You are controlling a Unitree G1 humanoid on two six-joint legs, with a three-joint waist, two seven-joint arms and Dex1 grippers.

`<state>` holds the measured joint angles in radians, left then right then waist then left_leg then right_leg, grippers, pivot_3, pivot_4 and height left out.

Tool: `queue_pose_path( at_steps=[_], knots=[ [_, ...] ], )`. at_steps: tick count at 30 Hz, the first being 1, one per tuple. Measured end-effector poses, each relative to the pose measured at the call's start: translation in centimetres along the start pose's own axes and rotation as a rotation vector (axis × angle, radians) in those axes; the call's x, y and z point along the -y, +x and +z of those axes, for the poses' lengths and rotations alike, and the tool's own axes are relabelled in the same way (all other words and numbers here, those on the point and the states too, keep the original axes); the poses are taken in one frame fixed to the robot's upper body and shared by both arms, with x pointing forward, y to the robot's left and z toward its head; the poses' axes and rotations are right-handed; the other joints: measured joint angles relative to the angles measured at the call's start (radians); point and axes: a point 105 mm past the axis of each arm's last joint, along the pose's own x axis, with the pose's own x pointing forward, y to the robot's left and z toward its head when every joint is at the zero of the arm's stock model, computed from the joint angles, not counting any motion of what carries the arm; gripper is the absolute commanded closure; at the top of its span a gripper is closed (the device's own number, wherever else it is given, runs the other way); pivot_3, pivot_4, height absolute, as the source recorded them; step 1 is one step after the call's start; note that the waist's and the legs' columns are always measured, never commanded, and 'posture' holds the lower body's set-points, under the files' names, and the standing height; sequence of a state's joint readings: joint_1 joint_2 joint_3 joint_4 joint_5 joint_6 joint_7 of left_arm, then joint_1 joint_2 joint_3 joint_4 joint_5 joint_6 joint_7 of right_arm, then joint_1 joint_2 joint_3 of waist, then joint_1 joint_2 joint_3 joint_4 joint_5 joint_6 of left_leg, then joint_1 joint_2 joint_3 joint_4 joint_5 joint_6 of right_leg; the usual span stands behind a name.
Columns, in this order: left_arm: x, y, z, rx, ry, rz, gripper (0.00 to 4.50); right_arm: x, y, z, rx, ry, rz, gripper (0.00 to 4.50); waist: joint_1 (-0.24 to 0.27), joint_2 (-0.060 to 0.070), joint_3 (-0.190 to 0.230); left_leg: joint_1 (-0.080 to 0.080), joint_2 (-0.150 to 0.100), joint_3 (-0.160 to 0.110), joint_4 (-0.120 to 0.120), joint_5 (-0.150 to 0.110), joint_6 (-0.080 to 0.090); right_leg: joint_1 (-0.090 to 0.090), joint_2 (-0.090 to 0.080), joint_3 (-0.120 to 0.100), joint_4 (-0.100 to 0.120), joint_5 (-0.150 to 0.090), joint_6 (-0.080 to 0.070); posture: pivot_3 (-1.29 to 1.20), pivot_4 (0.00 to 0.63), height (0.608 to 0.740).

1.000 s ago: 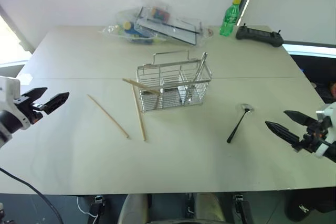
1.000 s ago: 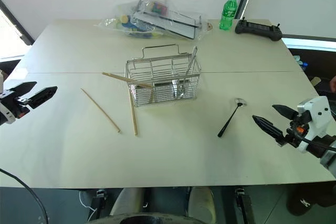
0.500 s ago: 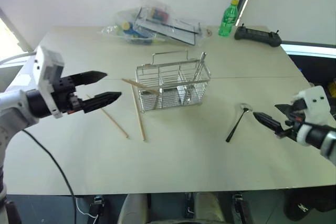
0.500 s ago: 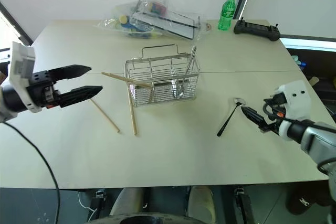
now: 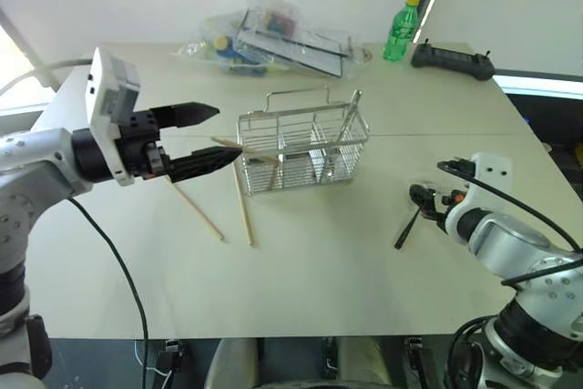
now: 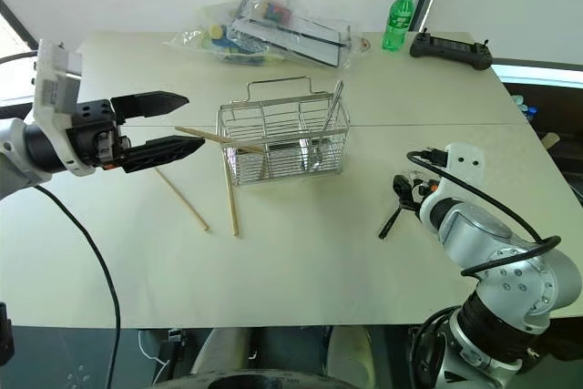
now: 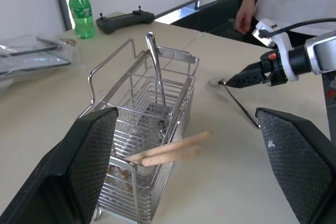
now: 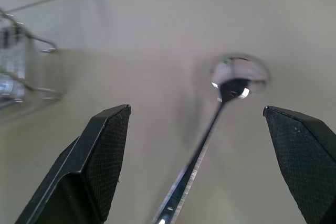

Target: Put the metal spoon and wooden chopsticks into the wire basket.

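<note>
Metal spoon lies flat on the table toward its right edge, bowl pointing to the far edge, dark handle running back toward the near edge. My right gripper hovers over it, fingers spread wide, holding nothing. Two wooden chopsticks lie left of the basket, two more leaning on its rim. My left gripper gapes empty beside them.

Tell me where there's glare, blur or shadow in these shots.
Left eye view: daylight glares white at the left edge. Right wrist view: the wire basket is blurred, the metal spoon bowl mirrors bright light, and its handle softens close to the camera. Left wrist view: soft shadow under the wooden chopsticks.
</note>
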<state>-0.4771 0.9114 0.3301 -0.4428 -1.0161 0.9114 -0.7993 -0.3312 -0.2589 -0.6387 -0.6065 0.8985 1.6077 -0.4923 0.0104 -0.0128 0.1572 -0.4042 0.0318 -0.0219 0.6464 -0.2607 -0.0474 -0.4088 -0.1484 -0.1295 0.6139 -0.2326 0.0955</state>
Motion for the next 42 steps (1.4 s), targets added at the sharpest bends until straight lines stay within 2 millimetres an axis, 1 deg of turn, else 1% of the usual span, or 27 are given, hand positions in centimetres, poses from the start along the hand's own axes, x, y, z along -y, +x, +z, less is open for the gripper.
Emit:
queue_pose_path(
  at_steps=[3, 5, 9, 12, 18, 27, 32, 35, 38, 39, 40, 41, 42],
  knots=[
    [0.1, 0.0, 0.1, 0.005, 0.0, -0.005, 0.08, 0.3, 0.4, 0.2, -0.016, 0.032, -0.035, 0.33, -0.003, 0.001, 0.001, 0.001, 0.0, 0.0, 0.0, 0.0, 0.0, 0.0, 0.0, 0.0, 0.0, -0.001, -0.001, 0.0, 0.15, 0.675],
    [0.6, 0.2, 0.2, 0.007, 0.006, -0.029, 0.08, 0.2, 0.8, 0.4, -0.033, 0.047, -0.041, 0.33, -0.007, 0.001, 0.001, 0.001, 0.0, 0.0, 0.0, 0.0, 0.0, 0.0, 0.0, 0.0, 0.0, -0.001, -0.001, 0.0, 0.15, 0.675],
    [2.0, 0.3, 0.3, -0.008, 0.024, -0.101, 0.08, -0.4, 1.6, 0.8, -0.068, 0.068, -0.036, 0.33, -0.011, 0.001, 0.001, 0.0, 0.0, 0.0, 0.0, 0.0, 0.0, 0.0, 0.0, 0.001, 0.0, 0.0, -0.002, 0.0, 0.15, 0.675],
    [2.6, 0.2, 0.3, -0.029, 0.042, -0.138, 0.08, -1.0, 2.4, 1.2, -0.101, 0.094, -0.041, 0.33, -0.018, 0.001, 0.001, 0.0, 0.0, 0.0, 0.0, 0.0, 0.0, 0.0, 0.0, 0.001, 0.0, 0.001, 0.001, 0.0, 0.15, 0.675],
    [2.7, 0.7, 0.3, -0.032, 0.038, -0.148, 0.08, -1.3, 3.6, 1.9, -0.172, 0.144, -0.078, 0.33, -0.024, 0.001, 0.001, -0.001, 0.0, 0.0, 0.0, 0.0, 0.0, -0.001, 0.001, 0.001, 0.0, 0.001, 0.002, 0.0, 0.15, 0.675],
    [2.8, 1.0, 0.4, -0.023, 0.032, -0.135, 0.08, -2.4, 4.6, 1.5, -0.31, 0.167, -0.077, 0.33, -0.024, 0.001, 0.001, -0.002, 0.0, 0.0, 0.0, 0.0, 0.001, -0.002, 0.001, 0.001, 0.001, 0.001, 0.002, 0.0, 0.15, 0.675],
    [2.9, 1.1, 0.7, -0.012, 0.032, -0.134, 0.08, -1.9, 4.6, 0.9, -0.358, 0.161, -0.107, 0.33, -0.023, 0.001, 0.001, -0.003, 0.0, 0.0, 0.0, 0.0, 0.001, -0.002, 0.001, 0.001, 0.0, 0.001, 0.003, 0.0, 0.15, 0.675],
    [3.2, 1.1, 0.9, -0.008, 0.034, -0.147, 0.0, -1.5, 4.5, 0.7, -0.368, 0.171, -0.12, 1.18, -0.024, 0.001, 0.0, -0.002, 0.0, 0.0, 0.0, 0.0, 0.001, -0.002, 0.001, 0.002, 0.0, 0.001, 0.003, 0.0, 0.15, 0.675],
    [3.3, 1.1, 0.9, -0.017, 0.038, -0.149, 0.0, -1.3, 4.2, 0.4, -0.387, 0.193, -0.126, 2.62, -0.025, 0.0, 0.0, -0.002, 0.0, 0.0, 0.0, 0.0, 0.002, -0.002, 0.001, 0.002, 0.0, 0.0, 0.003, 0.0, 0.15, 0.675],
    [3.4, 1.1, 0.9, -0.021, 0.039, -0.153, 0.0, -1.3, 4.2, 0.3, -0.394, 0.2, -0.124, 3.2, -0.025, 0.0, 0.0, -0.002, 0.0, 0.0, 0.0, -0.001, 0.002, -0.002, 0.001, 0.002, 0.0, 0.0, 0.004, 0.0, 0.15, 0.675],
    [3.5, 1.0, 0.9, -0.028, 0.038, -0.159, 0.0, -1.4, 4.1, 0.2, -0.403, 0.206, -0.12, 3.63, -0.027, 0.0, 0.0, -0.002, 0.0, 0.0, 0.0, -0.001, 0.002, -0.003, 0.001, 0.002, 0.0, 0.0, 0.004, 0.0, 0.15, 0.675],
    [3.6, 1.0, 0.9, -0.031, 0.038, -0.162, 0.0, -1.5, 4.0, 0.1, -0.413, 0.21, -0.112, 4.19, -0.028, 0.0, 0.0, -0.002, 0.0, 0.0, 0.0, -0.001, 0.002, -0.003, 0.001, 0.002, 0.0, -0.001, 0.005, 0.0, 0.15, 0.675],
    [3.7, 1.0, 0.9, -0.035, 0.041, -0.165, 0.0, -1.7, 4.0, 0.0, -0.422, 0.218, -0.106, 4.46, -0.029, 0.0, 0.0, -0.002, 0.0, 0.0, 0.0, -0.001, 0.002, -0.003, 0.001, 0.002, 0.0, -0.002, 0.005, 0.0, 0.15, 0.675]
  ],
)
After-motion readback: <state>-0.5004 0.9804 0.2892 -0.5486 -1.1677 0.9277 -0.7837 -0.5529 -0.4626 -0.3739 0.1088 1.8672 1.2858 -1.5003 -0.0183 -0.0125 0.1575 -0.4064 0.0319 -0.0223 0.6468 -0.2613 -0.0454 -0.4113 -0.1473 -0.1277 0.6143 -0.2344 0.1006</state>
